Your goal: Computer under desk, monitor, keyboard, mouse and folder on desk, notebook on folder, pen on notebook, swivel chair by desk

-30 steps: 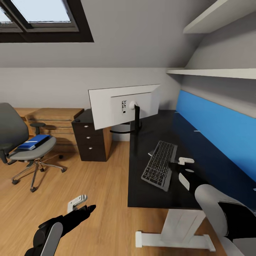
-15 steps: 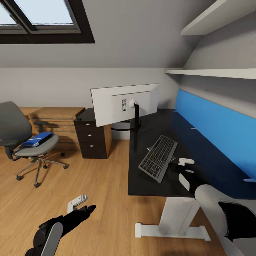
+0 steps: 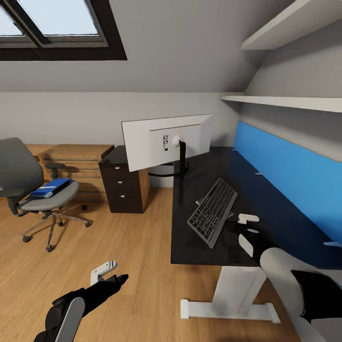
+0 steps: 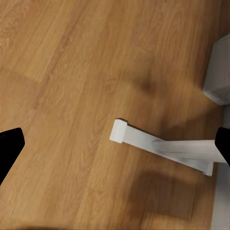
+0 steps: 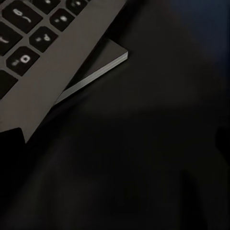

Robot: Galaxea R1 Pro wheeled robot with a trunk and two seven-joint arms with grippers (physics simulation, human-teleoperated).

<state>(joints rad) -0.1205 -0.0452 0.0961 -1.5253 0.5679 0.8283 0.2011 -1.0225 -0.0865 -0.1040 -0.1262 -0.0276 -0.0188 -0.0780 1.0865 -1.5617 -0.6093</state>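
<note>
1. Attic bedroom: wood floor [image 3: 137,247], sloped ceiling with skylight [image 3: 57,23], white wall shelves [image 3: 285,100] at right.
2. Far left: swivel chair [image 3: 28,185], grey seat, well apart from the surface; blue folder [image 3: 51,187] lies flat on its seat.
3. Behind the chair, low oak shelving unit [image 3: 76,159] against the wall; black drawer cabinet [image 3: 121,183] just beside it, at the surface's end.
4. Left end effector [image 3: 107,275] hangs low over the floor, nothing in it; in the left wrist view its black fingertips [image 4: 9,148] sit far apart at the frame edges, wide open, over a white foot [image 4: 158,146] of the desk leg.
5. Monitor [image 3: 166,141] stands on the black surface [image 3: 199,247] near its far end, light back facing the camera.
6. Keyboard [image 3: 213,212] on the surface, angled, between monitor and right end effector; in the right wrist view its corner overlaps a thin grey flat item [image 5: 96,72], can't tell what.
7. Right end effector [image 3: 247,225] just beside the keyboard's near end, over the surface; opening: can't tell, no hold on anything visible.
8. Blue back panel [image 3: 285,171] runs along the right edge.
</note>
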